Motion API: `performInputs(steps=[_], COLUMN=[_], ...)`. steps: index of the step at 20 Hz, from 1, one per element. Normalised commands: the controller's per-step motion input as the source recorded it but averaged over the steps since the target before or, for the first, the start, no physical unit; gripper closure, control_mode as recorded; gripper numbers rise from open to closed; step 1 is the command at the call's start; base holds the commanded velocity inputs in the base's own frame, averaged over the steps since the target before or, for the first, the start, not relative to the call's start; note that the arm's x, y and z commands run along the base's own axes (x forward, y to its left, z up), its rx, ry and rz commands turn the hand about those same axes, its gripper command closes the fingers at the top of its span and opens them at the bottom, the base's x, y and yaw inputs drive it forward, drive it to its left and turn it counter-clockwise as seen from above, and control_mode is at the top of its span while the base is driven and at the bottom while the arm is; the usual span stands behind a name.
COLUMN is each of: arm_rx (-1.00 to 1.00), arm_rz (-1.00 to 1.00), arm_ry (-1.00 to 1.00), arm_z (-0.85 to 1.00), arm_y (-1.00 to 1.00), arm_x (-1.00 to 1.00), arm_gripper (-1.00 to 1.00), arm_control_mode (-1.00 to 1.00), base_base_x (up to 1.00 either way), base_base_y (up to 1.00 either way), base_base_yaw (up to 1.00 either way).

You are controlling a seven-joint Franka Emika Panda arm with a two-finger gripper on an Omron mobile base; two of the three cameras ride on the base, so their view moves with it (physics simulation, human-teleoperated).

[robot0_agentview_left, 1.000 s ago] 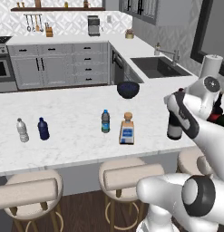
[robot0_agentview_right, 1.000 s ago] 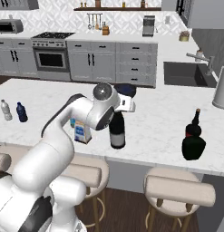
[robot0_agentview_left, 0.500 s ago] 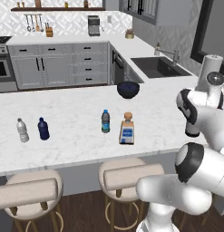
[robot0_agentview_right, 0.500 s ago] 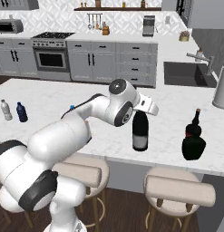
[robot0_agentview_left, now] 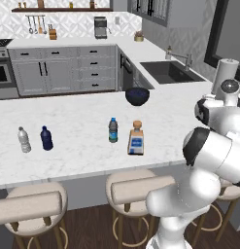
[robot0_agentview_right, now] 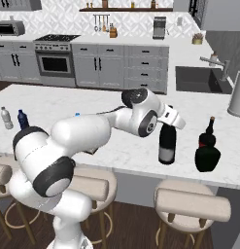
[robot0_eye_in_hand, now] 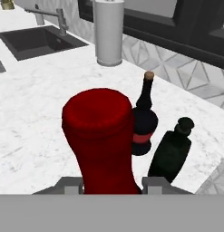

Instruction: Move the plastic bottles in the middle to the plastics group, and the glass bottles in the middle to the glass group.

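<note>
The white arm is stretched far out to the robot's right, elbow bent, wrist tilted downward. The gripper (robot0_agentview_right: 166,127) is clamped on the wine bottle's (robot0_agentview_right: 166,144) neck.

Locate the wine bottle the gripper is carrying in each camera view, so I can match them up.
Left base view: hidden behind the arm, far right.
Right base view: wine bottle, right of centre, upright on the counter.
Hand view: its red neck at bottom centre.
Shared landmark: paper-towel roll.
</note>
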Motion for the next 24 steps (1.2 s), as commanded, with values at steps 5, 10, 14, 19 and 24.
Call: performInputs(steps=[5, 10, 14, 19, 24], arm_rx=[0.00, 0.04, 0.02, 0.00, 0.00], arm_rz=[-0.12, -0.10, -0.09, -0.10, -0.06], arm_ry=[-0.01, 0.00, -0.04, -0.03, -0.07], arm_z=[-0.08, -0.05, -0.13, -0.20, -0.38], arm_y=[-0.37, -0.43, -0.35, -0.35, -0.13], arm_x=[0.45, 0.39, 0.24, 0.21, 0.03], arm_gripper=[1.00, 1.00, 1.00, 1.00, 1.00], arm_control_mode=[-1.00, -1.00, -1.00, -1.00, -1.00], base_base_x=[0.00, 0.00, 0.00, 0.00, 0.00], base_base_y=[0.00, 0.00, 0.00, 0.00, 0.00], base_base_yaw=[0.00, 0.00, 0.00, 0.00, 0.00])
